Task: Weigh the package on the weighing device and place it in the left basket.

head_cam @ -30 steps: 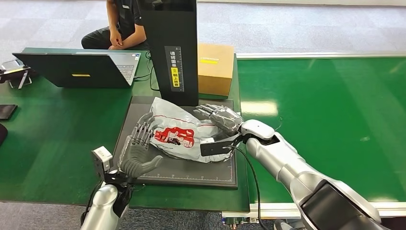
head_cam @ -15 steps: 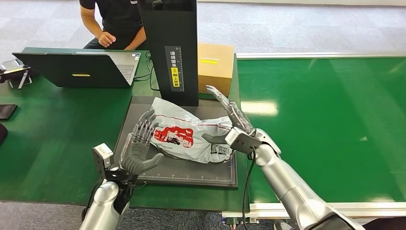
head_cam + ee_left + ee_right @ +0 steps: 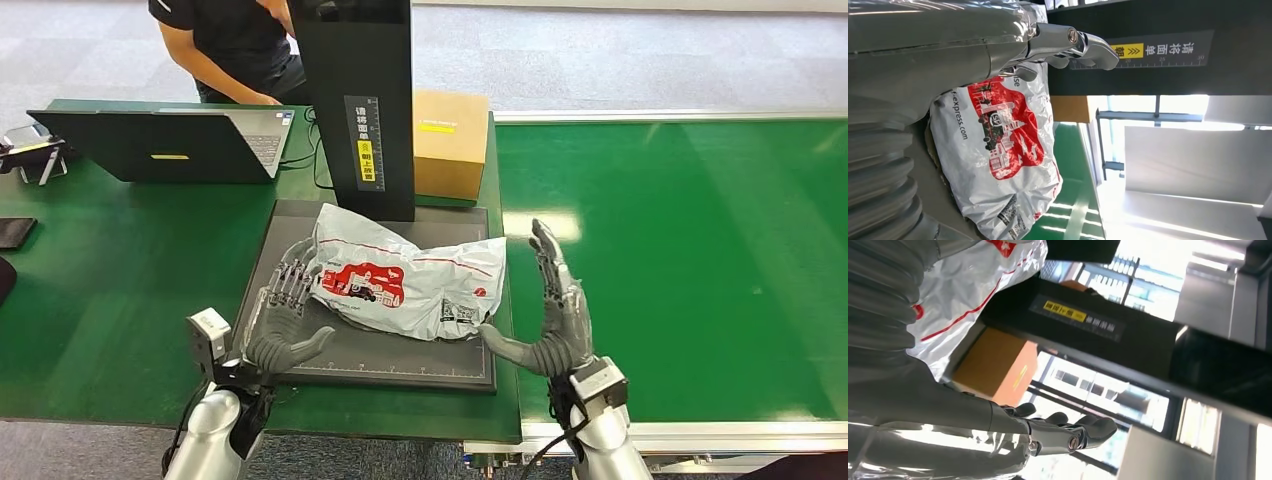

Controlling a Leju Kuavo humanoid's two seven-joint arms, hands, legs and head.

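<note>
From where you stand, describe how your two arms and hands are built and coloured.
Both arms are smooth silver tubes. The left hand and right hand have grey palms, thick grey thumbs and darker segmented fingers. A small white boxy module sits at each wrist, and a black cable runs by the left forearm.

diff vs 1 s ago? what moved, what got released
The right hand came off the package and drew back to the scale's right edge, now open and upright, clear of the bag. The package's right end settled flat once released. The left hand stayed open at the bag's left end. The package remains on the scale platform; laptop and cardboard box unchanged. The person behind shifted.
</note>
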